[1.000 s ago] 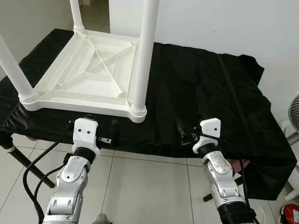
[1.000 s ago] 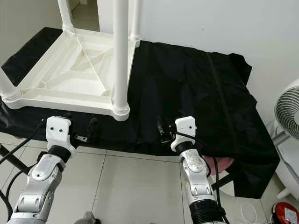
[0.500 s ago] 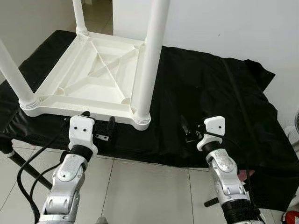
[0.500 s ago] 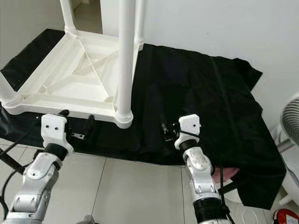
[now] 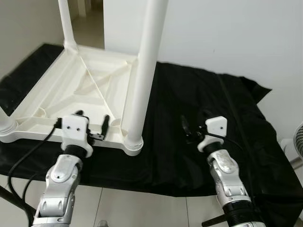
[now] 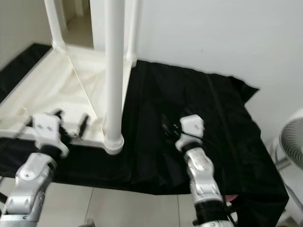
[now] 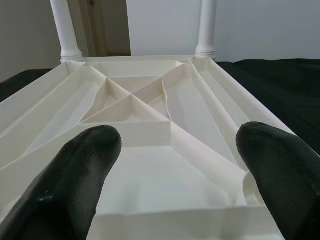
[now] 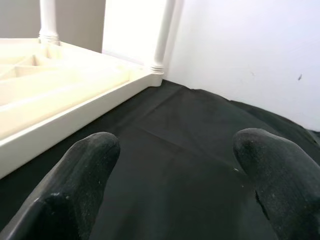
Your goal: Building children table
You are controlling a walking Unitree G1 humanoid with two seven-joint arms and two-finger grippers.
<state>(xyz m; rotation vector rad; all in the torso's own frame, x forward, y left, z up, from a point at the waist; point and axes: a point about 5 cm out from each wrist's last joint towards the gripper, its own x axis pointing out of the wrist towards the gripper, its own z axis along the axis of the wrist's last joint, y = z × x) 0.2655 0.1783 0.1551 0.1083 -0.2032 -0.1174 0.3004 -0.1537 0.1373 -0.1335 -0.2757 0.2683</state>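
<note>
The white plastic children table [image 5: 90,90] lies upside down on a black cloth [image 5: 213,104], its legs pointing up. One leg [image 5: 142,71] rises at the near right corner and another [image 5: 65,23] at the far left. My left gripper [image 5: 93,120] hovers open over the near rim of the table's ribbed underside [image 7: 150,115], holding nothing. My right gripper [image 5: 193,124] is open above the bare cloth [image 8: 170,130], to the right of the near leg, with the table's side edge [image 8: 60,107] off to its left.
The cloth-covered stand ends just in front of my arms, with tiled floor [image 5: 142,213] below. A white wall stands behind it, and a fan [image 6: 291,151] is at the right. A doorway opens at the back left.
The view has moved in closer. Both grippers have come forward from the cloth's front edge: the left now sits over the table's near rim, the right over the cloth.
</note>
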